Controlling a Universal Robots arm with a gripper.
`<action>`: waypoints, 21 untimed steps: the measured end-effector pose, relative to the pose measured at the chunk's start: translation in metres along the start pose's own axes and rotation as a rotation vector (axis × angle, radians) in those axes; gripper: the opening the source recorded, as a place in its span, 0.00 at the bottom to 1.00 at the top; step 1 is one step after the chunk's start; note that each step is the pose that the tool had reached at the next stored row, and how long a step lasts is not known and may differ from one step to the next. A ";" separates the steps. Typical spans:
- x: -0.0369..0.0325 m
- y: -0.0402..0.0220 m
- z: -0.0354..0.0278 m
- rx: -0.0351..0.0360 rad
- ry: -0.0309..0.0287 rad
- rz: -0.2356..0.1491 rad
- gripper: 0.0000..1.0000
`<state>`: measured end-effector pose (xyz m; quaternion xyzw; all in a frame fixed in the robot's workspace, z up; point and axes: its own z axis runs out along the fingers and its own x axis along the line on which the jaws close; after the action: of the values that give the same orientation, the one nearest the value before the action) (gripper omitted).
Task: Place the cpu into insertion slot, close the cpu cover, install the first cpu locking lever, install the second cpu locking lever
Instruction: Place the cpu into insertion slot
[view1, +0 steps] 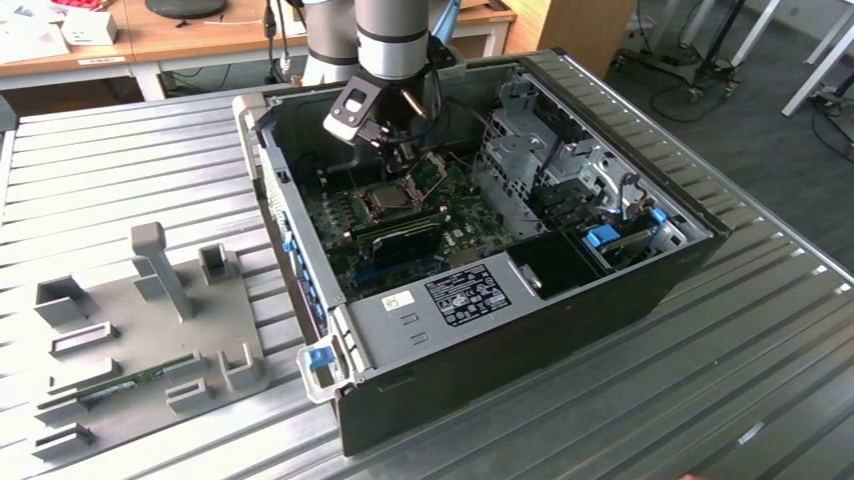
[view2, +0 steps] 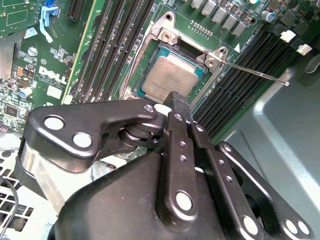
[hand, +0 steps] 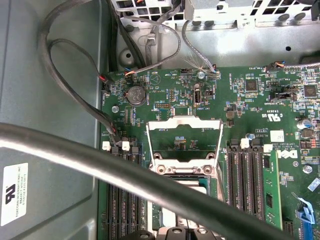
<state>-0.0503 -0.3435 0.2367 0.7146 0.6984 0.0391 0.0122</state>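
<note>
second wrist view: gripper jaws look closed and empty, tips at the near edge of the cpu, which sits in its socket. cpu cover stands open on the socket's near side, mostly hidden by the gripper.

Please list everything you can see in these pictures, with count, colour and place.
cpu: one, dull grey, lying in the socket.
cpu cover: one, silvery, hinged up open beside the socket.
locking lever: one, thin silver rod, sticking out past the socket.
motherboard: one, green, inside the case.
computer case: one, black and grey, lying open on the table.
fixture plate: one, grey, at the exterior view's left.
table: one, ribbed metal, under everything.
gripper: one, black, close above the cpu.
arm: one, grey, reaching into the case.
</note>
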 end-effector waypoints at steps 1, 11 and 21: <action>0.0000 0.0000 -0.0001 -0.0001 0.0000 0.000 0.11; -0.0002 -0.0002 0.0047 0.0001 -0.0024 0.000 0.11; -0.0002 -0.0001 0.0048 0.0166 -0.0029 0.000 0.11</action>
<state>-0.0500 -0.3435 0.2320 0.7149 0.6985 0.0322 0.0073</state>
